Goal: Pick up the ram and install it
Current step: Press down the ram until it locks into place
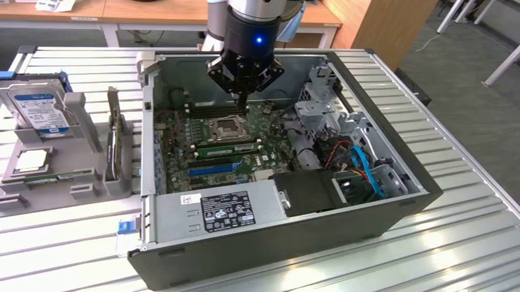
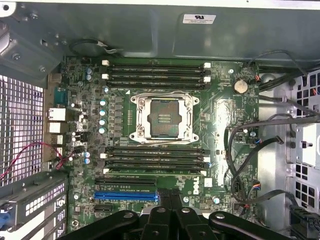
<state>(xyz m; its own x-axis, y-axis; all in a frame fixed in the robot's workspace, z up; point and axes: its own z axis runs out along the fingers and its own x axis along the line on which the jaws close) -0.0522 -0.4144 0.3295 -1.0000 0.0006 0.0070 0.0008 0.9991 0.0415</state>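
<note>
My gripper [image 1: 241, 100] hangs inside the open computer case [image 1: 390, 213], fingers pressed together with nothing pinched between them. Straight beneath the fingertips lies the motherboard [image 1: 268, 125]. I am on the near side of the processor socket [image 1: 224, 128], close to the nearer row of memory slots [image 1: 213, 110]. From the wrist, the gripper [image 2: 170, 199] sits at the near edge of the board, with the socket [image 2: 163, 118] ahead of it and dark slots [image 2: 155, 71] beyond that. Another set of slots [image 2: 155, 160] lies between the socket and my fingers.

The ram [image 1: 116, 141] is not in my grasp. It appears to be the thin stick lying low in the grey rack [image 1: 81, 182] outside the case, well apart from me toward the exterior view's left. A hard drive [image 1: 39, 111] stands in the same rack, farther off still. The power supply [image 1: 219, 210] sits at the case's near end, well clear of my fingers.
</note>
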